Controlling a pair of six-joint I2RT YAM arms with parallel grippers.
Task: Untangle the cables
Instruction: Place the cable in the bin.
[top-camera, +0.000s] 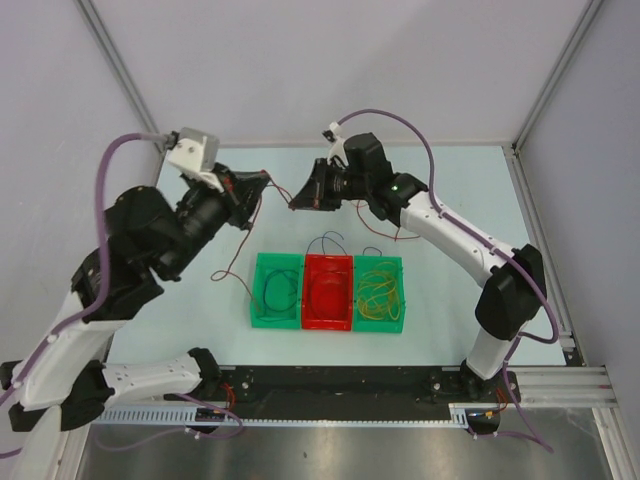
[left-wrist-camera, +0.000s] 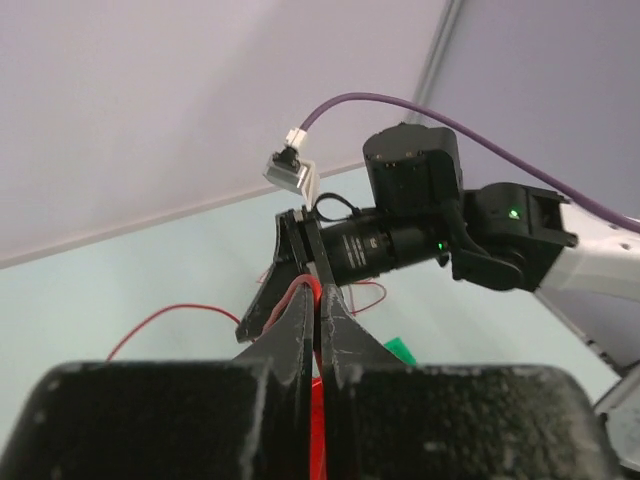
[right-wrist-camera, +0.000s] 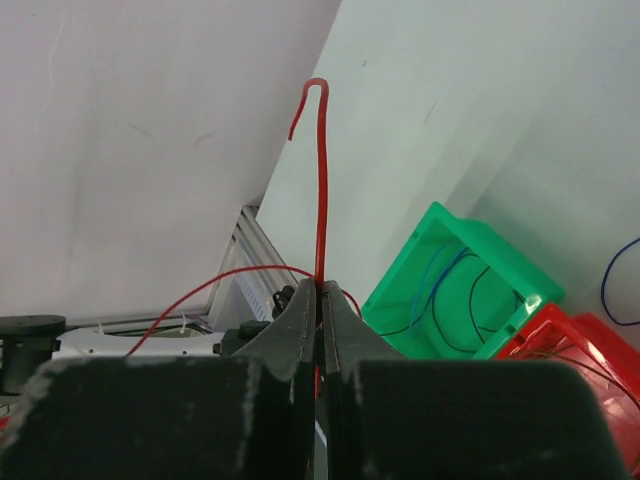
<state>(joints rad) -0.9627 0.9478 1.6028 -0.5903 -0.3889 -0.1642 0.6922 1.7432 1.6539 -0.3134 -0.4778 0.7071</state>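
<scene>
Two robot arms were raised above a pale table (top-camera: 450, 170), their tips almost meeting. The left gripper (left-wrist-camera: 318, 300) was clamped shut on a thin red cable (right-wrist-camera: 321, 180). The right gripper (right-wrist-camera: 320, 298), facing it, pinched red cable too, possibly the same strand. Below them stood a row of three bins: a green bin (top-camera: 275, 258) holding blue cables (right-wrist-camera: 440, 277), a red bin (top-camera: 328, 260), and a third bin (top-camera: 380, 325) holding yellow cables (top-camera: 378, 293).

Pale mint table (top-camera: 470, 190), matte. Plain grey-lilac walls (top-camera: 330, 60) on three sides, aluminium posts (top-camera: 557, 75) in the back corners. Black plate (top-camera: 340, 383) and aluminium rail (top-camera: 560, 378) along near edge, brushed metal sheet (top-camera: 340, 455) below. Light soft, even.
</scene>
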